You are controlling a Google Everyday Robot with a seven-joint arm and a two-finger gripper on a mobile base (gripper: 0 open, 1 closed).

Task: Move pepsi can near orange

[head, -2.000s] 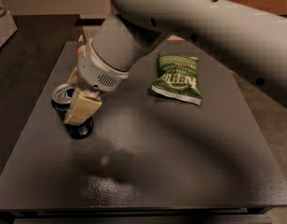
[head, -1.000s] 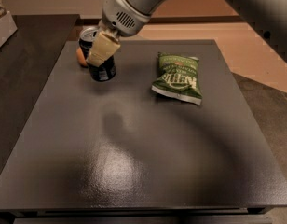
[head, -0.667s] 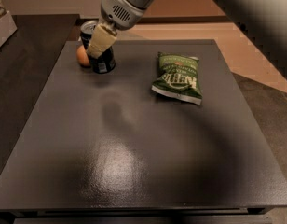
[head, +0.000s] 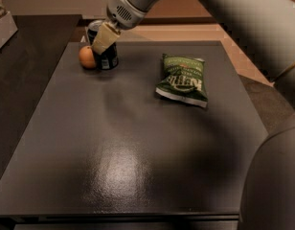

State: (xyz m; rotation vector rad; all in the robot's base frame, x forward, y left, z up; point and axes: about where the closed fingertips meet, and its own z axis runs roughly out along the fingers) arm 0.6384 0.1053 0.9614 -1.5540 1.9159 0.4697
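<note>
The pepsi can (head: 109, 60), dark with a silver top, is held above the dark table (head: 138, 157) at its far left corner. The orange (head: 87, 57) sits right beside it on its left, touching or almost touching it. My gripper (head: 102, 43) comes down from the upper right and is shut on the pepsi can. One beige finger (head: 105, 36) lies across the can's front upper half; the other finger is hidden behind the can.
A green crisp bag (head: 181, 79) lies at the far right of the table. My grey arm fills the top and right side of the view. A lower dark surface with a pale box (head: 1, 18) lies to the left.
My gripper has carried the can from the table's left middle to the far left corner and still holds it in the air beside the orange.
</note>
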